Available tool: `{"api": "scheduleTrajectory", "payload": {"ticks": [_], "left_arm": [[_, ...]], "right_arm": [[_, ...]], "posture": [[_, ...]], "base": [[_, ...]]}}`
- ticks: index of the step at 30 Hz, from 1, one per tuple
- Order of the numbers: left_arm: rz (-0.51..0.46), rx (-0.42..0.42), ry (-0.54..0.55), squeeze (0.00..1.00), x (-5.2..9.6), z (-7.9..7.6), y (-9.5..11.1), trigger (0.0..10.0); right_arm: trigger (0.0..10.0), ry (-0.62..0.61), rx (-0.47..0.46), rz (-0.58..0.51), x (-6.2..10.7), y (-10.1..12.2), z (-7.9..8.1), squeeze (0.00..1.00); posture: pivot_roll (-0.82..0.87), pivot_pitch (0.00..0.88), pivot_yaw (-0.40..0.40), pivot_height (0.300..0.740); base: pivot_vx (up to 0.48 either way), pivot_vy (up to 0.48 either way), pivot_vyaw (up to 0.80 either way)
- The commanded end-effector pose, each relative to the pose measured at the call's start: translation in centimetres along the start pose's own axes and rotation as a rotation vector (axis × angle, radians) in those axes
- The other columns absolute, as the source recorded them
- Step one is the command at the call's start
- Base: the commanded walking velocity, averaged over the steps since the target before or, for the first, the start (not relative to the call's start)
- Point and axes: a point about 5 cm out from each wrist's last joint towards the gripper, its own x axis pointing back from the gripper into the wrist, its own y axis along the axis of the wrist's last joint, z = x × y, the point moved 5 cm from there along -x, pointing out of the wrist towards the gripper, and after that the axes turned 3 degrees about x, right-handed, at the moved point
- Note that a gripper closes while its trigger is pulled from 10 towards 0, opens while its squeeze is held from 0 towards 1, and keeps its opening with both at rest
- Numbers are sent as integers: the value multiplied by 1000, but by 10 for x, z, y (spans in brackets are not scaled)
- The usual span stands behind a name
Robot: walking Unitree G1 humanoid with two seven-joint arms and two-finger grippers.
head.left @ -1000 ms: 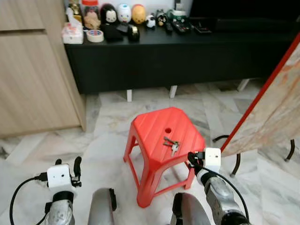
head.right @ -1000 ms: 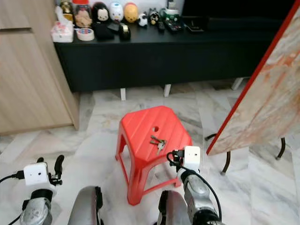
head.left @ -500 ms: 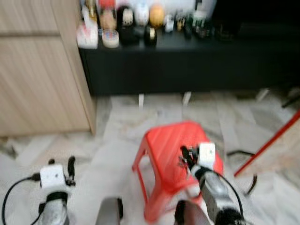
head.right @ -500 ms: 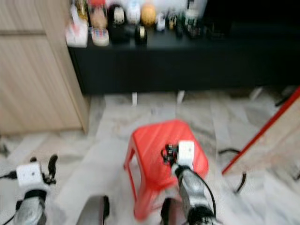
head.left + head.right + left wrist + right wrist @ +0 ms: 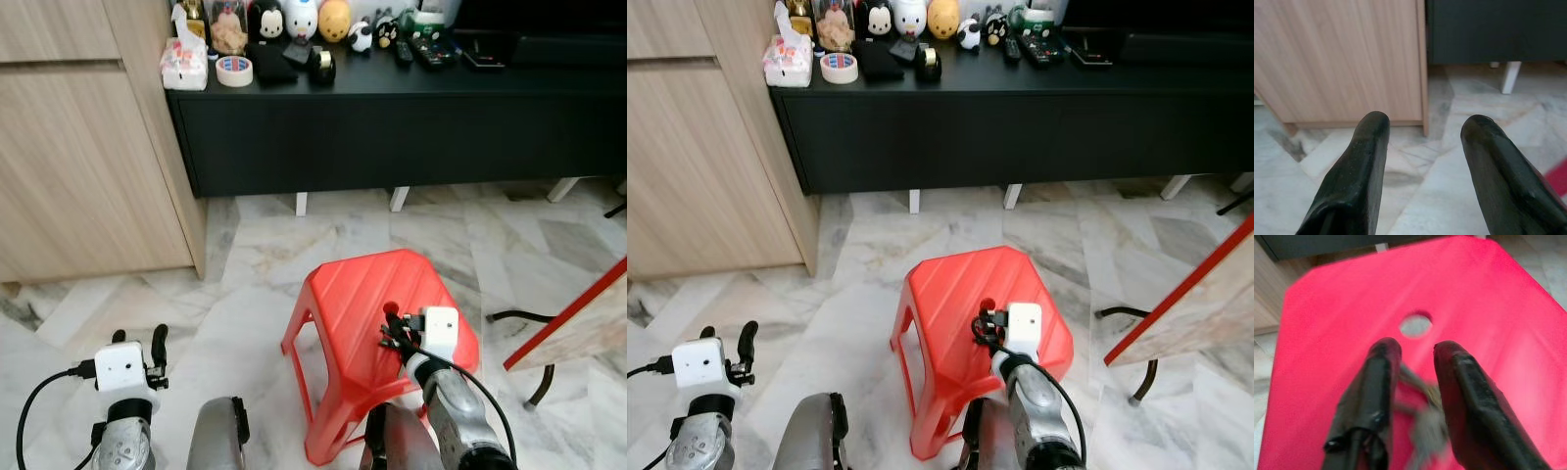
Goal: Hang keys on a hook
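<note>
A red plastic stool (image 5: 343,304) stands on the marble floor in front of me. My right gripper (image 5: 392,331) is low over its top, just short of the round hole (image 5: 1415,325). In the right wrist view the gripper (image 5: 1417,350) is open, and the keys (image 5: 1422,423) lie blurred on the red seat between its two fingers. From the head views the keys are hidden behind the gripper. My left gripper (image 5: 139,338) hangs idle and open at the lower left, above the floor.
A long black low cabinet (image 5: 392,108) runs along the back, carrying figurines, a tape roll (image 5: 233,70) and remotes. A wooden cupboard (image 5: 78,166) stands at the left. A slanted board with a red edge (image 5: 573,328) leans at the right, close to the stool.
My right gripper has moved forward from the stool's front right corner to over the keys, now covering them. The camera has shifted, so the board sits further right. The left arm is unchanged.
</note>
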Motion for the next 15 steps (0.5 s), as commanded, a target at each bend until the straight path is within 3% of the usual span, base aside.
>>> {"api": "scheduleTrajectory", "payload": {"ticks": [1, 10, 13, 14, 15], "left_arm": [[18, 9, 1, 0, 2, -2, -4, 10000], [26, 7, 4, 0, 3, -1, -6, 10000], [30, 6, 2, 0, 3, -1, -7, 10000], [32, 5, 3, 0, 3, -1, -8, 10000], [32, 5, 3, 0, 3, -1, -8, 10000]], "right_arm": [[10000, -2, -5, -7, 2, 2, -6, 1000], [10000, 18, 0, -68, 13, 12, -7, 1000], [10000, 0, -181, -75, 11, 15, -8, 1000], [10000, 28, -298, -80, 10, 18, -2, 1000], [10000, 48, -339, -84, 10, 19, 2, 1000]], "posture": [[99, 134, -121, 561], [91, 135, -122, 561], [94, 134, -122, 561], [97, 133, -122, 561], [98, 131, -123, 561]], "base": [[0, 0, 0], [0, 0, 0], [0, 0, 0], [0, 0, 0], [0, 0, 0]]}}
